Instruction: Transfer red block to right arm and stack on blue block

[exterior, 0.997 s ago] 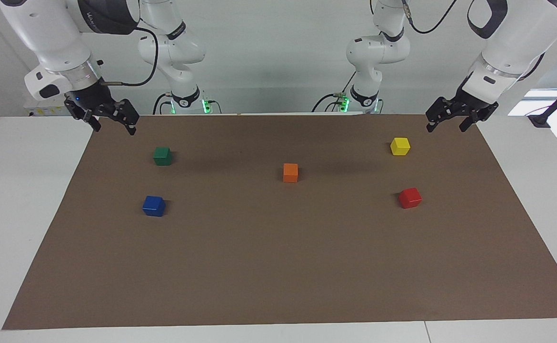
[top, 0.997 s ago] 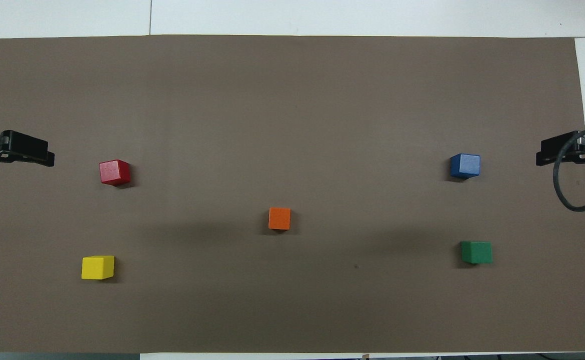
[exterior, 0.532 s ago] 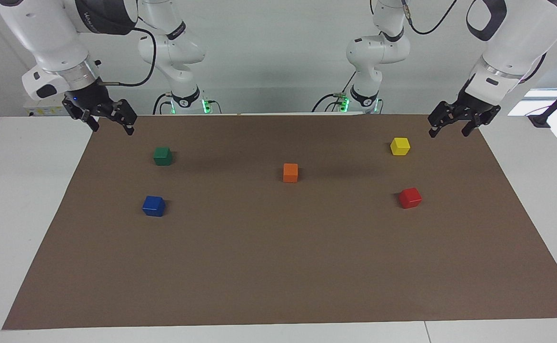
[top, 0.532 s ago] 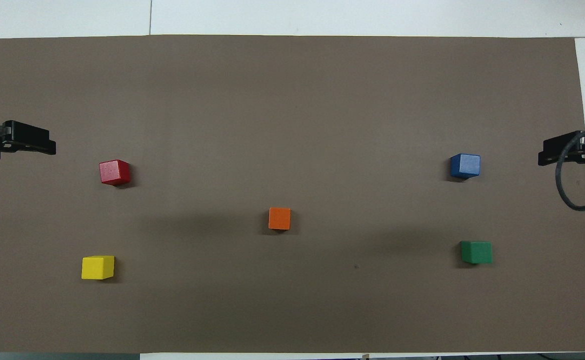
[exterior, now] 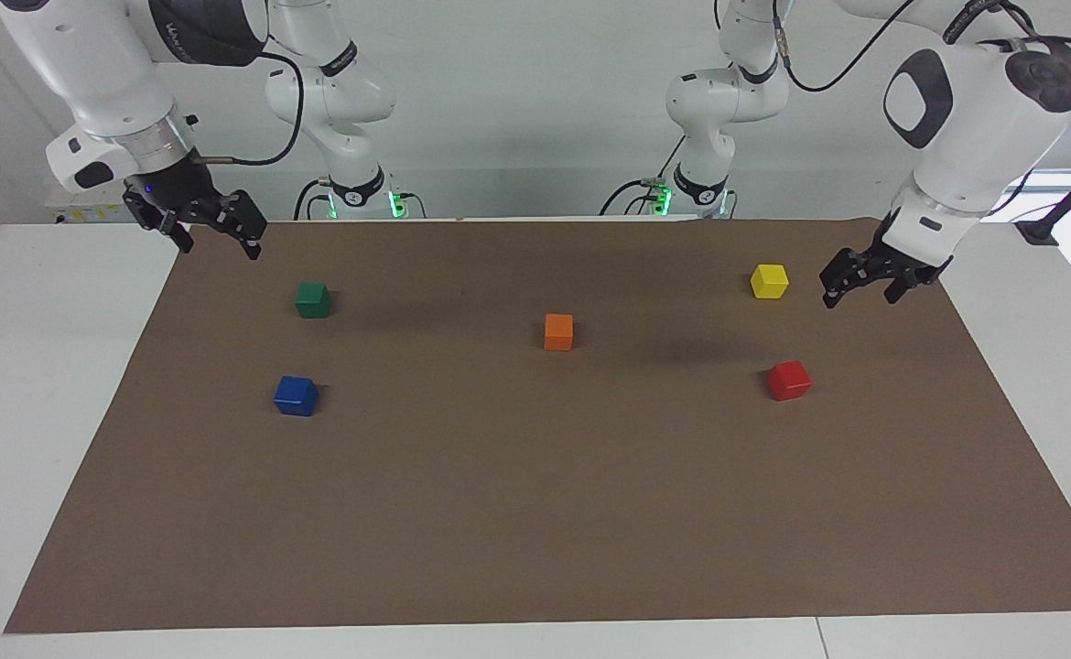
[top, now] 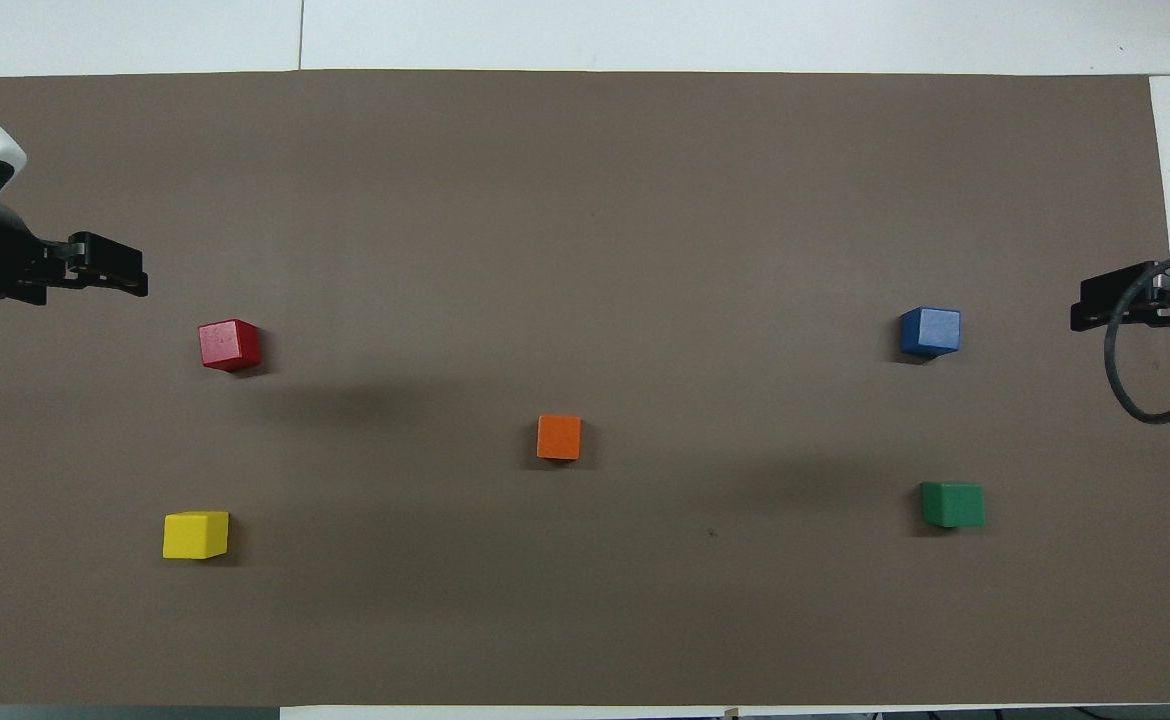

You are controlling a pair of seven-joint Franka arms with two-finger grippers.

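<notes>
The red block (exterior: 788, 380) (top: 229, 345) sits on the brown mat toward the left arm's end. The blue block (exterior: 295, 395) (top: 930, 331) rests on the mat toward the right arm's end. My left gripper (exterior: 860, 295) (top: 135, 284) hangs open and empty over the mat's edge at the left arm's end, apart from the red block and above it. My right gripper (exterior: 219, 247) (top: 1080, 315), with its small blue light, hovers open and empty over the mat's edge at the right arm's end, apart from the blue block.
A yellow block (exterior: 769, 281) (top: 195, 535) lies nearer to the robots than the red one. An orange block (exterior: 558, 331) (top: 558, 437) is mid-mat. A green block (exterior: 313, 299) (top: 952, 504) lies nearer to the robots than the blue one. White table surrounds the mat (exterior: 535, 513).
The left arm has swung lower and in over the mat, bringing its gripper closer to the red block. The right gripper has barely shifted. No block has moved.
</notes>
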